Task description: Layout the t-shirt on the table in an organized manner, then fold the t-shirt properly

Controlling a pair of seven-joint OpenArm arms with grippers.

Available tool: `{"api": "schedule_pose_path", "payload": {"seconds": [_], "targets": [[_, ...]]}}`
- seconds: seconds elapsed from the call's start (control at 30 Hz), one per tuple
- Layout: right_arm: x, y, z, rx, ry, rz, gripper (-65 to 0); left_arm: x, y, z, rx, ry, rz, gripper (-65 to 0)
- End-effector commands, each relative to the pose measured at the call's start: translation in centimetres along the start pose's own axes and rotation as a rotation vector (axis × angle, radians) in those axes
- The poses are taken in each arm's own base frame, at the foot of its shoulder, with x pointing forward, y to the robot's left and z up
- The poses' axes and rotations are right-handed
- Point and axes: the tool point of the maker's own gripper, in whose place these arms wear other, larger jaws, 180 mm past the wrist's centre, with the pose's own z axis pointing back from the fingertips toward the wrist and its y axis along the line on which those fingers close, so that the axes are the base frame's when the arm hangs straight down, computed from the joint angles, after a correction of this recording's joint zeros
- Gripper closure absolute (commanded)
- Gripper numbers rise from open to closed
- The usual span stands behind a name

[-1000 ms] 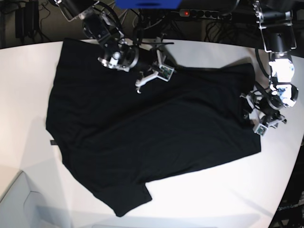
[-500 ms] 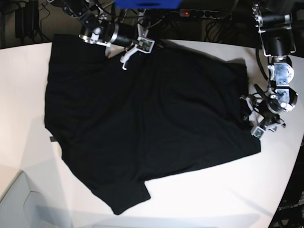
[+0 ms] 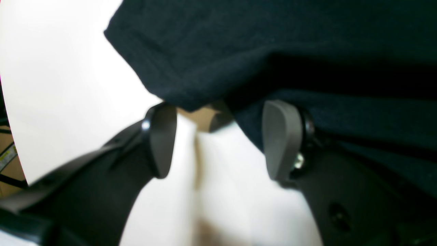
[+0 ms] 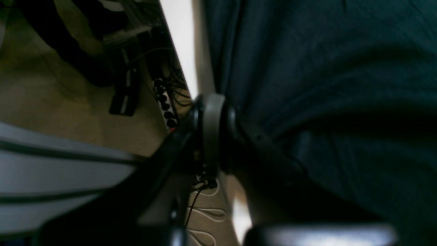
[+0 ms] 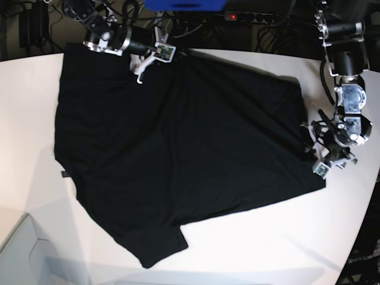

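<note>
The black t-shirt (image 5: 178,148) lies spread over most of the white table (image 5: 267,243), its small hem tag (image 5: 64,174) at the left edge. At the table's far side my right gripper (image 5: 140,68) is shut on the t-shirt's back edge; in the right wrist view its fingers (image 4: 211,130) are pressed together against dark cloth (image 4: 324,85). My left gripper (image 5: 310,142) sits at the shirt's right edge. In the left wrist view the left gripper (image 3: 222,136) is open, and a cloth corner (image 3: 191,68) hangs just over its fingertips with bare table between the pads.
Behind the table's far edge lie a power strip (image 5: 233,16) with a red light and several cables. A pale box corner (image 5: 18,255) shows at the lower left. The table edge curves close by the left arm on the right side.
My right gripper has drawn the shirt's back edge up and to the left, toward the far table edge, and the cloth now lies flatter. The left gripper has hardly moved.
</note>
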Motion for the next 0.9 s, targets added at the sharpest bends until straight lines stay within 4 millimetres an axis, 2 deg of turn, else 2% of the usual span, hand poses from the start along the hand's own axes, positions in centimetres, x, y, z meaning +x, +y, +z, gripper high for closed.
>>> {"api": "schedule_pose_path", "payload": {"seconds": [0.0,0.1,0.2,0.27,0.4,0.53,0.63,0.73,0.8,0.87], "targets": [[0.2,0.4,0.1,0.011,-0.005,0.005,0.0,0.7,1.5,0.4,0.034,-0.001,-0.015,-38.9],[1.7,0.4,-0.6,0.001,-0.044,-0.002,-2.7,1.3,1.8,0.4,0.041,-0.011,-0.016,-38.9],[4.1,0.1,-1.1,-0.026,-0.105,0.0,-14.7,1.5,1.9,0.5,0.044,-0.018,-0.018,-38.9],[5.5,0.3,-1.2,-0.042,-0.15,-0.015,-19.8,1.6,2.0,0.6,0.047,-0.021,-0.02,-38.9],[8.7,0.2,-1.4,-0.062,-0.228,-0.014,-20.2,1.6,4.1,2.3,0.118,-0.058,0.032,-38.9],[10.6,-1.0,-1.6,-0.09,-0.274,0.006,-20.2,3.6,5.8,4.4,0.185,-0.144,0.092,-38.9],[10.4,-2.2,-1.8,-0.104,-0.264,0.017,-20.3,3.2,5.7,5.7,0.193,-0.109,0.104,-38.9],[8.5,-5.4,-1.2,-0.184,-0.225,-0.015,-20.3,2.4,4.6,6.4,0.186,-0.064,0.096,-38.9],[8.0,-7.3,-1.2,-0.235,-0.222,-0.043,-20.3,1.8,3.0,5.8,0.152,-0.049,0.097,-38.9],[7.1,-9.6,-0.7,-0.287,-0.208,-0.065,-20.3,0.2,1.0,4.9,0.106,-0.009,0.1,-38.9]]}}
